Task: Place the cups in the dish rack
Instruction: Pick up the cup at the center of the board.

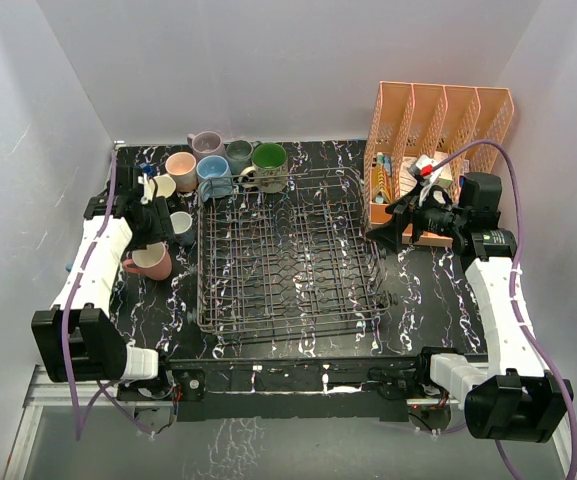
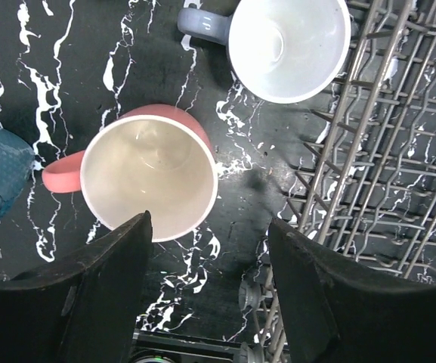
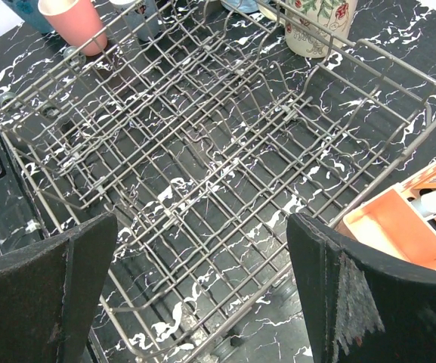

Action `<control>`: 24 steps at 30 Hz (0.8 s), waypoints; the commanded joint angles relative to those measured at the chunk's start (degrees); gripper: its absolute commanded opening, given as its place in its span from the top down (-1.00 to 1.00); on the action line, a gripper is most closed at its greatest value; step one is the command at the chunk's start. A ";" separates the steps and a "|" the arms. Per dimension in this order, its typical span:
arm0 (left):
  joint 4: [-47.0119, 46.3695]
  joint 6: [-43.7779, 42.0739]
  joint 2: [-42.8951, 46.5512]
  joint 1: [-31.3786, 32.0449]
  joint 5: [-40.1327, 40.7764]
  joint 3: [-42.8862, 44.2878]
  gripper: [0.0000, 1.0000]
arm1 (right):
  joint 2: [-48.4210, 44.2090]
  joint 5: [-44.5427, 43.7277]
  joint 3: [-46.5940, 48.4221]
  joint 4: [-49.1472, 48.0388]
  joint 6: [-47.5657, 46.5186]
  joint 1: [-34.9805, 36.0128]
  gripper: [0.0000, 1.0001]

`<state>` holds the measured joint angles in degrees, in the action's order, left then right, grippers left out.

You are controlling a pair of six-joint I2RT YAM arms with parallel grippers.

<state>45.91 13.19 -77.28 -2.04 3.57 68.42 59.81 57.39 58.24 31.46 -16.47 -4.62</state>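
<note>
Two black fingers (image 2: 81, 302) of the left end effector (image 2: 208, 225) fill the bottom of the left wrist view. They are seen standing apart, with nothing clamped between them. Just beyond them a pink ceramic mug (image 2: 149, 174) with a cream inside is set upright on the black, white-veined bench (image 2: 21, 60), its handle turned to the left of the frame. The lower left of its rim is overlapped by one fingertip, though contact cannot be told. At the top of that frame a pale grey mug (image 2: 289, 45) with a white inside stands apart from the pink one. It is just beside the dark wire dish rack (image 2: 376, 151) that runs down the right edge.

From overhead the rack is seen in the middle of the bench, with both mugs outside it along its left side. Six further mugs (image 1: 213, 170) are gathered at the upper left of the frame, by the rack's far left corner: peach, mauve, blue, grey-green, cream and a floral one with a green inside.

The right end effector (image 3: 202, 227) is held by the right side of the rack — its fingers are spread wide and nothing is gripped. An orange mesh file organizer (image 1: 443, 120) is placed at the upper right of the overhead view, just beside this end effector.
</note>
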 commanded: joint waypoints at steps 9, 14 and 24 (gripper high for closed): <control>0.32 -5.05 -5.83 0.10 -2.70 1.91 0.04 | -1.24 1.96 -0.73 -3.69 0.08 -0.03 -0.97; -0.45 -5.66 -7.67 0.10 -2.43 0.62 0.27 | -1.45 1.87 -1.06 -3.68 0.04 -0.03 -0.97; -2.15 -6.00 -10.47 0.10 -3.66 -1.71 0.42 | -1.63 1.94 -1.39 -3.57 0.06 -0.03 -0.97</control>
<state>44.05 7.77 -87.20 -2.04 0.95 67.94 59.55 58.46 56.58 30.76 -16.40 -4.62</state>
